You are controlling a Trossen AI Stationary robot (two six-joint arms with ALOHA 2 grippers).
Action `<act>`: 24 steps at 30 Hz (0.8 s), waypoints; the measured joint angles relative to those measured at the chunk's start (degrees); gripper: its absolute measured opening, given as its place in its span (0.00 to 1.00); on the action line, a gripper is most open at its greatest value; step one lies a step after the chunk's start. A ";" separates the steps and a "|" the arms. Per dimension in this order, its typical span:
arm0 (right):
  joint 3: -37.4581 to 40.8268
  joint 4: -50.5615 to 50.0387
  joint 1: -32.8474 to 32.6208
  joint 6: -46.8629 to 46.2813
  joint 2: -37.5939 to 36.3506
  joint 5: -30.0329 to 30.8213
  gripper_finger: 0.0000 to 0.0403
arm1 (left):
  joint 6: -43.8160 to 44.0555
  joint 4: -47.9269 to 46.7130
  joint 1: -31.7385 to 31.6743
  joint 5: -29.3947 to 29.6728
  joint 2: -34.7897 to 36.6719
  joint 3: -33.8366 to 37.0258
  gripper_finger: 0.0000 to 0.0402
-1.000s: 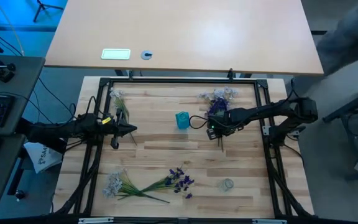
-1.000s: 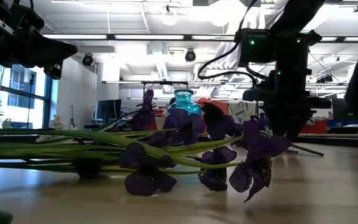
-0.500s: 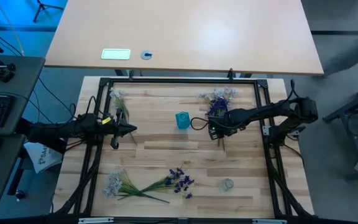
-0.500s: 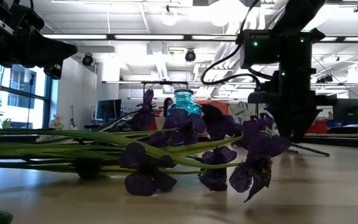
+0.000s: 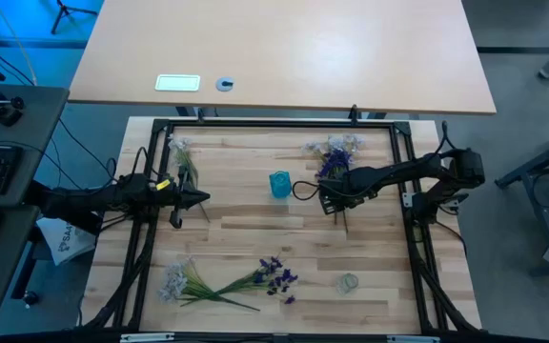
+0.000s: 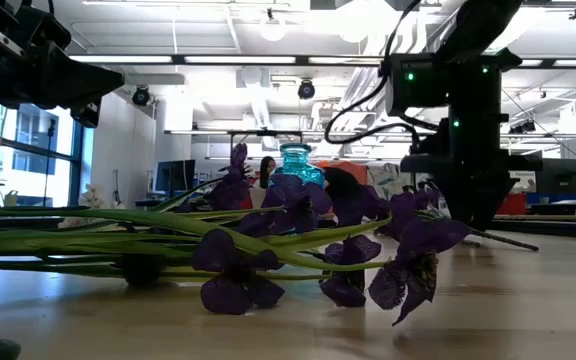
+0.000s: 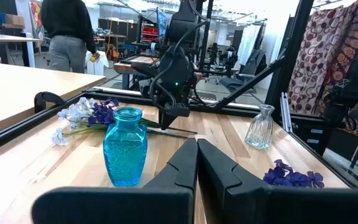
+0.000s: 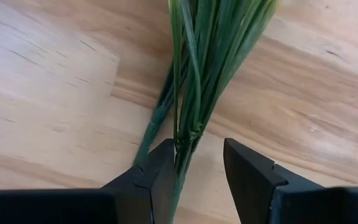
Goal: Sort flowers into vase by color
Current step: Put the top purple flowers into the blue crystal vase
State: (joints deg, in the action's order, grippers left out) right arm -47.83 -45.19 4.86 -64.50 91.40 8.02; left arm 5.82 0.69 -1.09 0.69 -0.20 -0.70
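Writing: none can be read; a white card (image 5: 177, 83) lies on the far desk at 11 o'clock, its print too small to make out.
Vases: two; a blue glass vase (image 5: 279, 184) near the table's centre, a clear glass vase (image 5: 348, 282) at 5 o'clock.
Flowers: three groups on the wooden table (image 5: 255, 229); a mixed purple and pale bunch (image 5: 334, 157) at 1 o'clock, a pale sprig (image 5: 183, 157) at 10 o'clock, and a spread of pale and dark purple sprigs (image 5: 232, 280) at 7 o'clock.
Right gripper (image 5: 337, 202): low over the table at 3 o'clock of the blue vase, at the stem end of the 1 o'clock bunch.
Right fingers (image 8: 157, 171): narrow gap, standing either side of the green stems (image 8: 194, 93); one stem touches the inside of one finger, and whether they are clamped I cannot tell.
Left gripper (image 5: 198, 198): at 9 o'clock, above the table, pointing toward the blue vase.
Left fingers (image 7: 182, 165): pressed together, nothing between them.
Arms: two.
People: two; one standing in the room beyond the table (image 7: 70, 31), another farther back.
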 joint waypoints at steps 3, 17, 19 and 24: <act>-0.02 0.59 0.00 0.29 1.77 -0.09 0.33 | 0.01 -0.02 -0.01 -0.02 -0.01 -0.02 0.00; -1.97 -9.80 -0.35 8.50 -7.04 0.25 0.03 | 0.01 -0.02 0.00 0.00 0.01 0.00 0.00; -3.37 -13.35 -0.75 8.79 -11.68 2.71 0.02 | 0.01 -0.02 0.00 -0.02 0.01 0.01 0.00; -6.16 -13.69 -0.44 10.56 -23.29 6.48 0.01 | 0.01 -0.02 0.01 -0.02 0.01 -0.02 0.00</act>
State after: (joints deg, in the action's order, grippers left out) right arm -53.99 -58.88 4.43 -53.94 68.11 14.50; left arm 5.82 0.67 -1.08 0.67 -0.19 -0.71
